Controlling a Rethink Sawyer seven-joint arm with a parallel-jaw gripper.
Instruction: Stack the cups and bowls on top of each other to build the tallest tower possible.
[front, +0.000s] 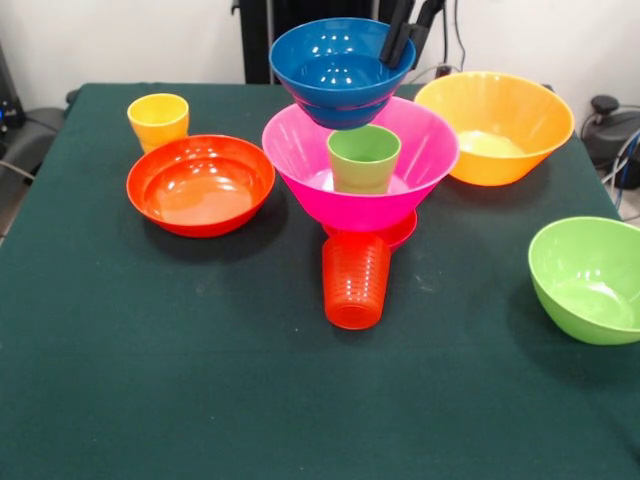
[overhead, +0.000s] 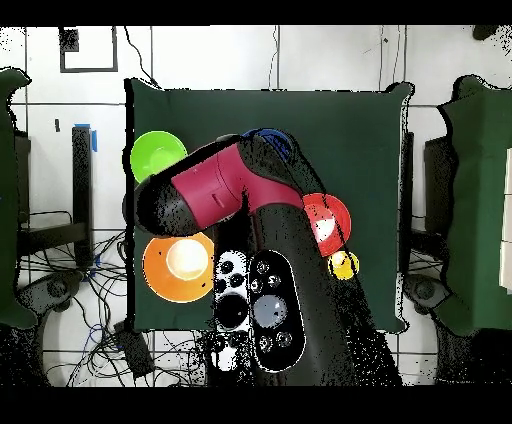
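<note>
Plastic, glossy and bright, is spread over most of the dark green table cloth (front: 200, 400), and little of it is stacked so far.

Going left to right in the front view: the small yellow plastic tumbler (front: 158, 120) stands upright and alone near the far left. Just in front of it sits the wide shallow red-orange bowl (front: 200, 185), empty and also unused.

At the centre is the tower (front: 360, 190), such as it is. The ribbed orange-red cup (front: 356, 280) lies on its side just in front of a small magenta bowl (front: 398, 232), of which only a rim shows under the large pink bowl (front: 360, 170). Whether the pink bowl rests on the cup, the magenta rim or both, I cannot tell. Inside the pink bowl stands the light green tumbler (front: 363, 158).

Above its far rim hangs the medium blue bowl (front: 340, 70), seemingly with a darker blue bowl nested beneath it. The black gripper (front: 408, 32) has its fingers clamped across the blue bowl's right rim. My judgement: this bowl is being placed, not yet resting.

Further right, the large yellow-orange bowl (front: 495, 125) and the lime green bowl (front: 590, 278) wait apart, untouched.

So roughly four pieces remain. The green tumbler inside the pink bowl may obstruct a level seating for the blue bowl. From overhead, the red arm (overhead: 215, 190) hides the tower.
</note>
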